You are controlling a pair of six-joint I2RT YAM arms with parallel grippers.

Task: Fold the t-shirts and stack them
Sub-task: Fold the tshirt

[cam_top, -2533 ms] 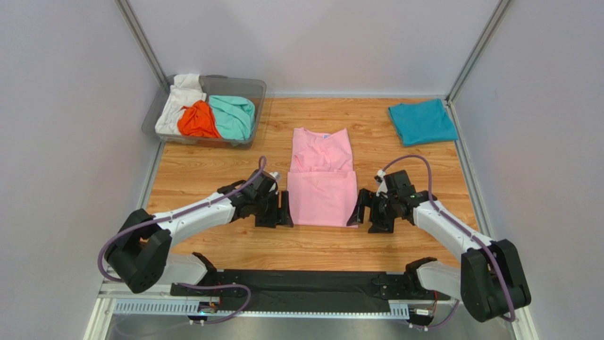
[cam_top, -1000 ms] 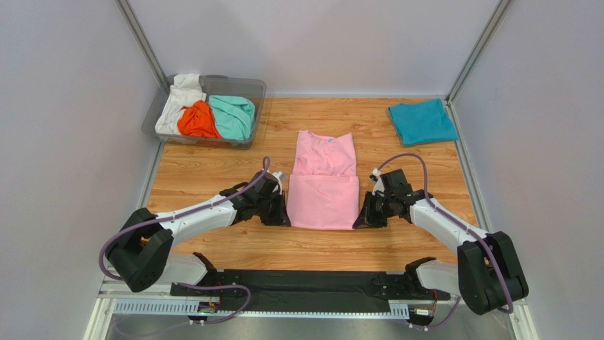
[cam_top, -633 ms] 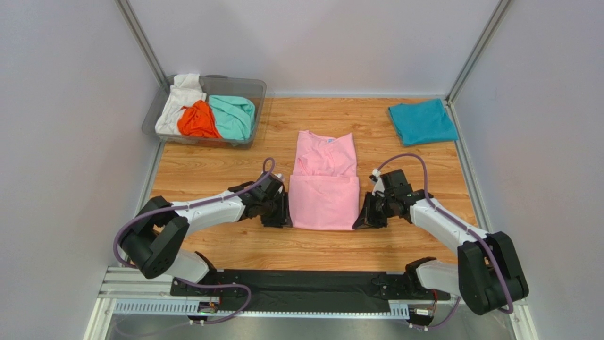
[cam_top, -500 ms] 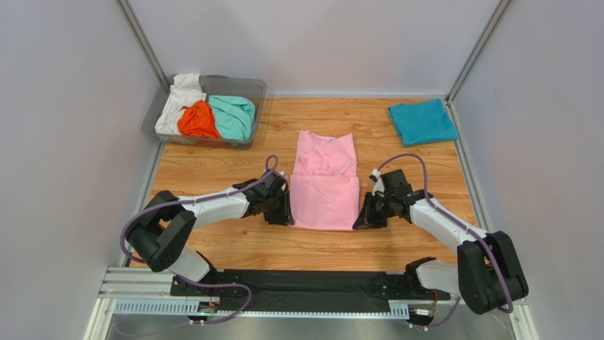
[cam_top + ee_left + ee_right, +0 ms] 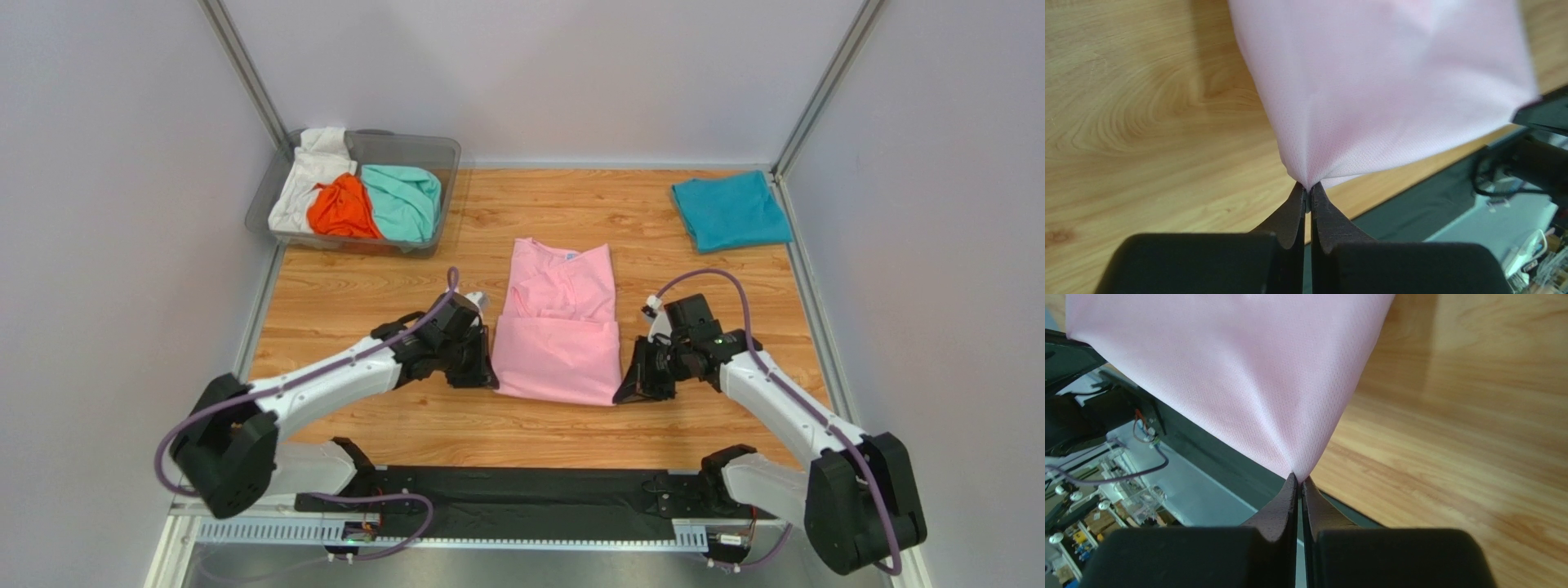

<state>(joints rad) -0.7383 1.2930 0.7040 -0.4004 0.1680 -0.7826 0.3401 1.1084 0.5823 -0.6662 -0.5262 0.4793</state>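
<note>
Tightly together, the fingers point(image 5: 1290, 217) of the left gripper point(image 5: 1309, 191) pinch the near left corner of the pink t-shirt point(image 5: 1389, 79). No gap shows between the tips, and the cloth spreads away from them in soft wrinkles. Beside this corner, a shadow of the cloth falls on the wooden table point(image 5: 1137, 122).

On the other side, the right gripper point(image 5: 1298, 481) does the same. Its two fingers are pressed onto the near right corner of the same shirt, and the fabric opens from the tips like a fan.

From above, both grippers sit at the near edge of the pink t-shirt, one at each corner and facing each other. The left arm point(image 5: 331, 374) reaches in from the left and the right arm point(image 5: 785, 404) from the right. The shirt lies in the middle of the table, with its neck pointing to the far side. A straight edge crosses it about halfway, where one layer lies over the other.

Well apart from it, a teal t-shirt point(image 5: 731, 211) lies folded flat in the far right corner of the table. In the far left corner stands a clear plastic bin point(image 5: 448, 153). Inside it are a white t-shirt point(image 5: 307, 172), an orange t-shirt point(image 5: 340, 208) and a mint-green t-shirt point(image 5: 405, 200). All three are crumpled and touching each other, and the white one lies partly over the back rim.
</note>
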